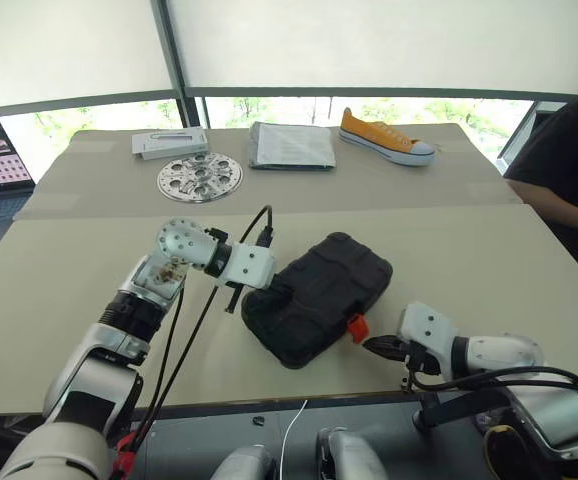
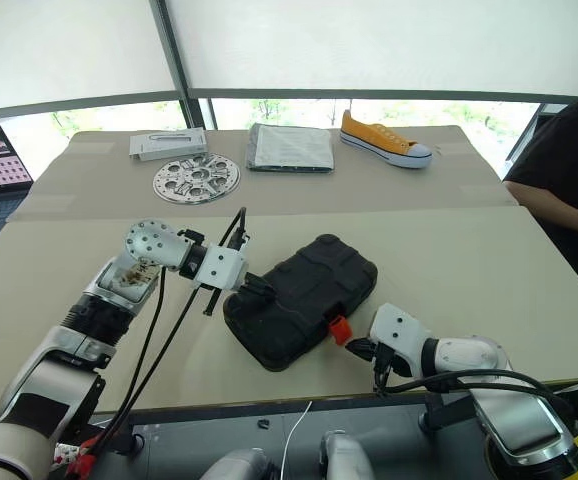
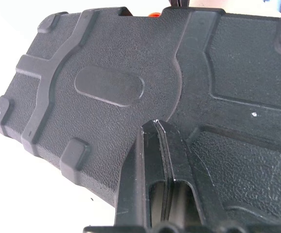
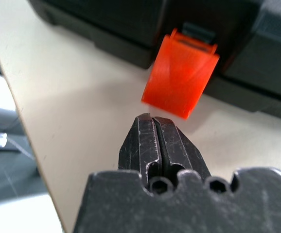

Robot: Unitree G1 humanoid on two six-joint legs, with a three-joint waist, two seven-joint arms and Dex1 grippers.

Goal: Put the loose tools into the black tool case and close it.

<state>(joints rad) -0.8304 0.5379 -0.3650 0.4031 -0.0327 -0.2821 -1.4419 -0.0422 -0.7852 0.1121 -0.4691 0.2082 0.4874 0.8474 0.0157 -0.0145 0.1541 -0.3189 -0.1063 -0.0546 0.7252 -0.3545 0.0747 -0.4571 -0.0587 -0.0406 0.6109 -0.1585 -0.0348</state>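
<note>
Case lid is down; no loose tools lie on the surface (image 1: pixel 489 250) near it, so loading looks done. What is left, by my reading: the latch. The orange latch (image 4: pixel 180 74) sticks out from the case edge, flap tilted away from the shell, apparently not snapped home.

Black tool case (image 1: pixel 321 292): black moulded clamshell, pebbled texture, raised ribs and an oval boss on the lid, rounded corners. It lies flat on the surface between the two pincers, skewed to the table edge.

Left pincer (image 3: pixel 159 127): fingers pressed together, nothing between them, tips resting on or just above the lid about midway along its length, toward the side away from the latch; contact looks likely, seemingly holding the lid down.

Right pincer (image 4: pixel 152 119): fingers shut tight, empty, tips just short of the latch and aimed at its lower edge, a sliver of surface between them. Not touching.

Next move, as a guess: push the flap in with the shut tips. Risk: the case slides if the left pincer does not pin it.
</note>
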